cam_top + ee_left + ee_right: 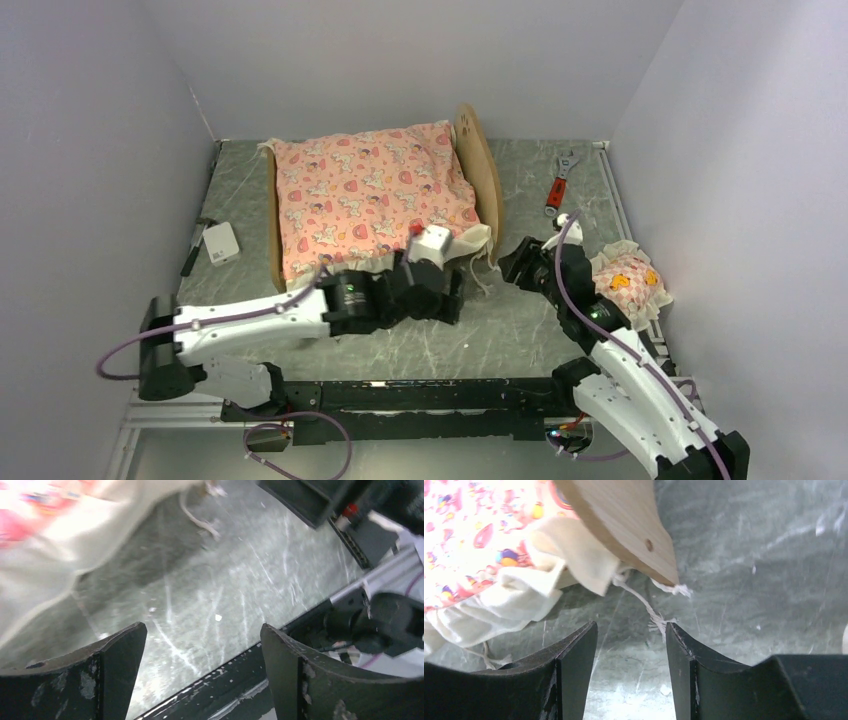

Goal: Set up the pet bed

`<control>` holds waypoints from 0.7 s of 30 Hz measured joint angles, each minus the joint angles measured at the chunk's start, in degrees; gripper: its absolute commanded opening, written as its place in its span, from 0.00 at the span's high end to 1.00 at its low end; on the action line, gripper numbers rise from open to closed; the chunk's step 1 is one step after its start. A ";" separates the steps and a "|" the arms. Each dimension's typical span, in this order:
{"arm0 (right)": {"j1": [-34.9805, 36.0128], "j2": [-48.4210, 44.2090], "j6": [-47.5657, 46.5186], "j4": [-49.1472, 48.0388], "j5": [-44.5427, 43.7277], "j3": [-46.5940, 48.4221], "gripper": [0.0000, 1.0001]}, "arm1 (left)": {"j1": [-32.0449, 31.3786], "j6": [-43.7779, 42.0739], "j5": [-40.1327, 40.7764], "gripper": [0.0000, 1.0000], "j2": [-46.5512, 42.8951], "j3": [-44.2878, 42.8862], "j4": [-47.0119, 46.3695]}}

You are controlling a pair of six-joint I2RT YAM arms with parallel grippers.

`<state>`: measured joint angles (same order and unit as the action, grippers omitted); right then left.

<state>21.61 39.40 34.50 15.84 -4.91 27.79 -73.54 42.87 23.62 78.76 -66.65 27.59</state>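
Grey marbled surface point(520, 330). Light-wood, round-headboard pet bed point(487, 175) sits at the back, long axis left-right. Right claw point(630, 630) gapes empty just off the headboard corner. Left claw point(202, 640) stands wide open, empty, beside the near long side.

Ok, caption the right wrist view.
Open right gripper facing a corner of the light-wood pet bed, pink cartoon-print ruffled mattress overhanging.

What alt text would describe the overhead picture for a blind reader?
A small wooden pet bed holding a pink cartoon-print mattress sits on a grey table. The left arm and right arm reach toward its near side; a frilled pillow lies at right.
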 measured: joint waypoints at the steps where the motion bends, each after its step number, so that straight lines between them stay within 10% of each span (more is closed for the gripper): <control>1: 1.01 0.11 -1.49 0.61 -0.31 1.44 0.43 | 0.46 0.92 1.64 0.07 -1.60 -1.55 3.23; 10: 11.34 10.95 -12.00 1.22 -6.84 10.32 0.46 | 11.08 6.97 9.84 0.02 -14.38 -0.28 25.31; 21: 11.98 20.57 -19.19 -1.84 -11.74 11.69 0.74 | 15.89 9.42 14.80 0.02 -30.73 4.39 37.05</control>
<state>33.58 59.96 15.31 14.00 -16.64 39.48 -57.65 52.29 38.41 48.03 -62.26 64.64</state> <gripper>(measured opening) 0.330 0.979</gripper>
